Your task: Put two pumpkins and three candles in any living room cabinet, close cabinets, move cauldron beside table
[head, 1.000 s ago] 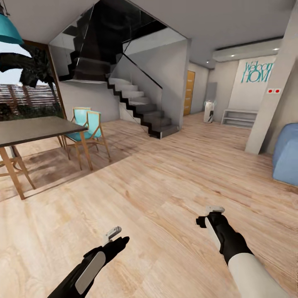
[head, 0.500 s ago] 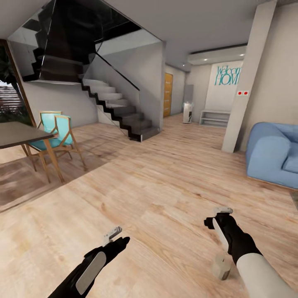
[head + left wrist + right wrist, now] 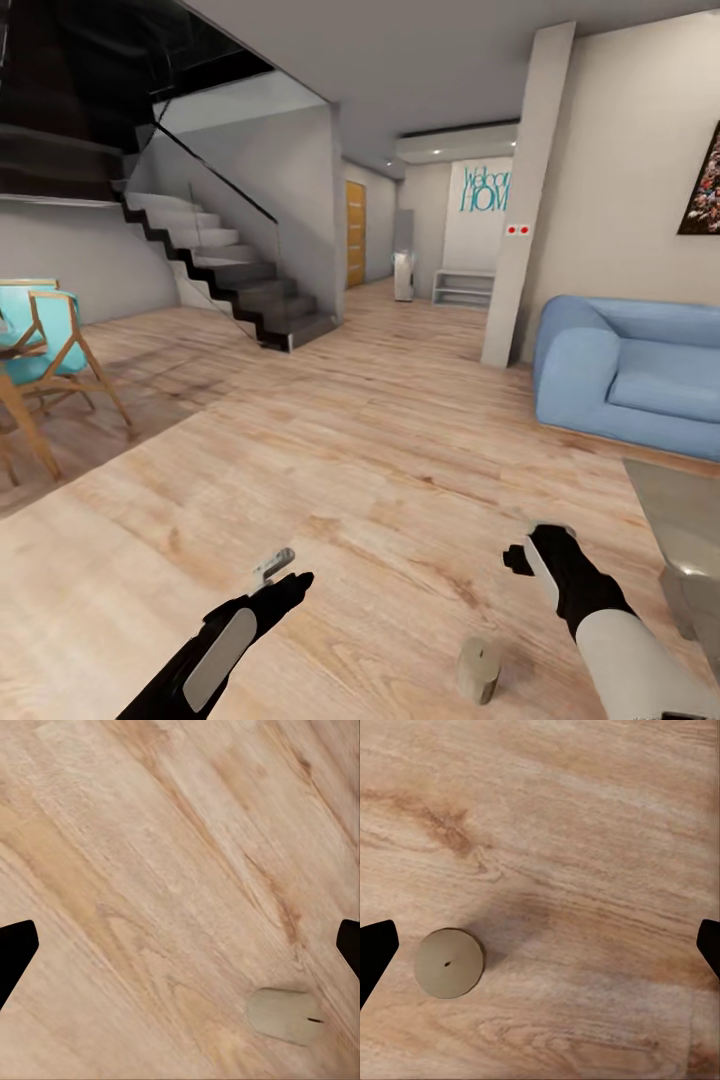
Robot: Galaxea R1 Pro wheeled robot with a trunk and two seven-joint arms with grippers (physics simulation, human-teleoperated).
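Observation:
A squat tan candle [image 3: 479, 670] stands on the wooden floor between my two arms, nearer the right one. It appears lying sideways in the left wrist view [image 3: 285, 1016] and from above, wick hole showing, in the right wrist view [image 3: 450, 962]. My left gripper [image 3: 275, 570] hangs open over bare floor. My right gripper [image 3: 545, 537] is open too, above and a little beyond the candle, holding nothing. A corner of the glossy grey table [image 3: 682, 505] enters at the right edge. Pumpkins, cabinet and cauldron are out of view.
A blue sofa [image 3: 630, 372] stands against the right wall behind the table. A white pillar [image 3: 522, 200] rises left of it. Dark stairs [image 3: 225, 272] and teal chairs [image 3: 40, 345] are at the left. Wide wooden floor [image 3: 350, 450] lies ahead.
The camera has swung to the right, so the room slid left in the picture. The table corner has come into view. The left arm holds the same pose; the right has moved a little to the right and nearer.

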